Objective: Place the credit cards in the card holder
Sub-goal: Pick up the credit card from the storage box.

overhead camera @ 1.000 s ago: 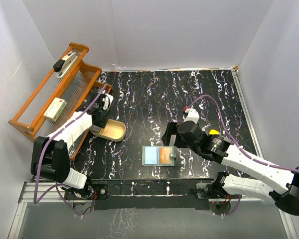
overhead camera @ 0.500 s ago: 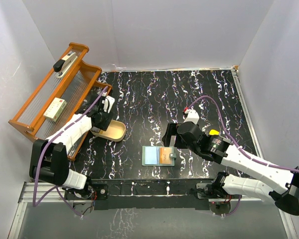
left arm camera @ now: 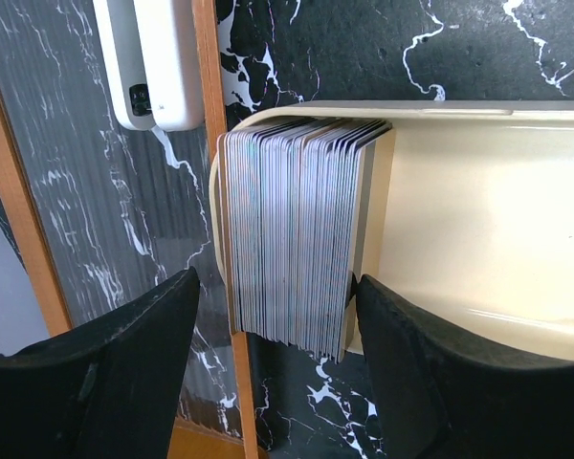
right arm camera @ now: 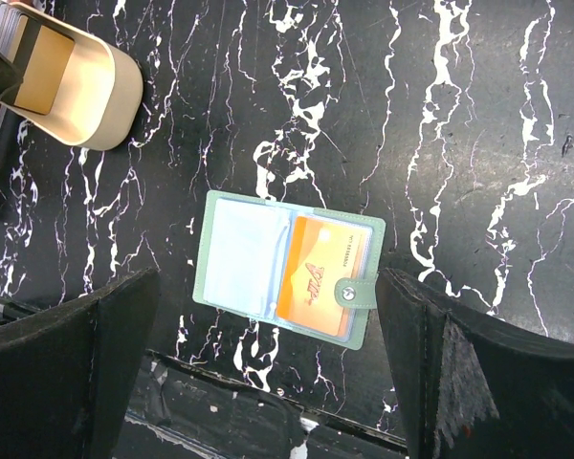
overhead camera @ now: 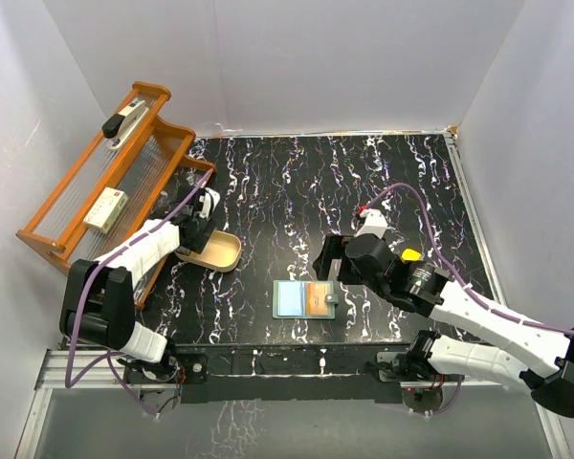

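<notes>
The credit cards (left arm camera: pixel 292 239) stand on edge as a thick stack at the left end of a tan dish (left arm camera: pixel 488 210). My left gripper (left arm camera: pixel 277 280) is open and straddles the stack. Its right finger (left arm camera: pixel 430 373) is against the stack's outer card, and its left finger (left arm camera: pixel 124 363) stands apart. In the top view the left gripper (overhead camera: pixel 193 234) covers the dish's (overhead camera: pixel 225 253) left end. The card holder (right arm camera: pixel 244 253) lies open and flat, with an orange card (right arm camera: pixel 323 277) in its right pocket. My right gripper (right arm camera: pixel 268 277) hangs open above it, holding nothing. From above, the right gripper (overhead camera: pixel 333 258) is just behind the card holder (overhead camera: pixel 306 299).
A wooden rack (overhead camera: pixel 72 191) stands along the left wall, touching the dish. It carries a stapler (overhead camera: pixel 124 122) and a small box (overhead camera: pixel 105 208). A white device (left arm camera: pixel 158 57) lies on the rack beside the dish. The table's front edge (right arm camera: pixel 220 402) runs just below the card holder.
The left gripper's jaws have spread wider around the card stack. The right arm has shifted only slightly above the card holder.
</notes>
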Motion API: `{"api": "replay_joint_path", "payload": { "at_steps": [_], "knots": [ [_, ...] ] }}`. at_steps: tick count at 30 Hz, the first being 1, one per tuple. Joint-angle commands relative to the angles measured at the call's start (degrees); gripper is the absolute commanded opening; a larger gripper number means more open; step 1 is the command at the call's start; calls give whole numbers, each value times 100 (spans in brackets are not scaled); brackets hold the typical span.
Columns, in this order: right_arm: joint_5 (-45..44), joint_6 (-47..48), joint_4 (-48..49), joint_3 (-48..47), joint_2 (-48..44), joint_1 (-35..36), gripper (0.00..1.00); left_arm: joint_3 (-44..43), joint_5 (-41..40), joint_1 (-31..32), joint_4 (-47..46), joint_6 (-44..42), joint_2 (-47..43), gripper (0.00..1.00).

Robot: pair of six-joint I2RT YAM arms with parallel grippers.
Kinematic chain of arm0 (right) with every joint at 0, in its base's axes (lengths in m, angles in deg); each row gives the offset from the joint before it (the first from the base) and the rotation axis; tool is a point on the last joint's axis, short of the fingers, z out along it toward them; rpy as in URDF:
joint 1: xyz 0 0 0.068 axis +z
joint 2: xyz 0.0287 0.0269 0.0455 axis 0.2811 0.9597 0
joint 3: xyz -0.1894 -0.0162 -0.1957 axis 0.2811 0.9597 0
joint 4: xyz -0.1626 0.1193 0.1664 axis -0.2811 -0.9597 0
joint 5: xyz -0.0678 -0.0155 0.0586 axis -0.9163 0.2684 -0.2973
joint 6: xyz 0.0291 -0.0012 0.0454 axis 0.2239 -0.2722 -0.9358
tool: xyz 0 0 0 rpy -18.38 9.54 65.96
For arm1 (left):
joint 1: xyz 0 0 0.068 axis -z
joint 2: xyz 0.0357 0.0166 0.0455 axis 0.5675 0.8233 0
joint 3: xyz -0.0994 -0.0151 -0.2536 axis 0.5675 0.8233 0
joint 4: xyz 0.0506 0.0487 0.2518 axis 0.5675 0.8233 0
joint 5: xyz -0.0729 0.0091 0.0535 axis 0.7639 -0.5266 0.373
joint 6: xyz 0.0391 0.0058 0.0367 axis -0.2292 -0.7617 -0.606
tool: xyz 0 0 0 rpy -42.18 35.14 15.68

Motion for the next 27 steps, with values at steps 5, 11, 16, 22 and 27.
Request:
{"api": "replay_joint_path", "payload": {
  "at_steps": [5,11,16,22,27],
  "knots": [
    [-182,-3,208,-32,-107,27,95,-330,-252,-4,113,-138,-276,63],
    [-183,-2,234,-22,-99,27,95,-422,-306,-5,213,-173,-384,61],
    [-162,-7,273,-10,-62,27,95,-534,305,-8,439,39,-335,58],
    [-161,8,242,-32,-56,29,95,-160,452,-4,205,82,-415,67],
    [-188,16,241,-19,-105,29,95,-128,249,-9,165,88,-132,70]
  ]
}}
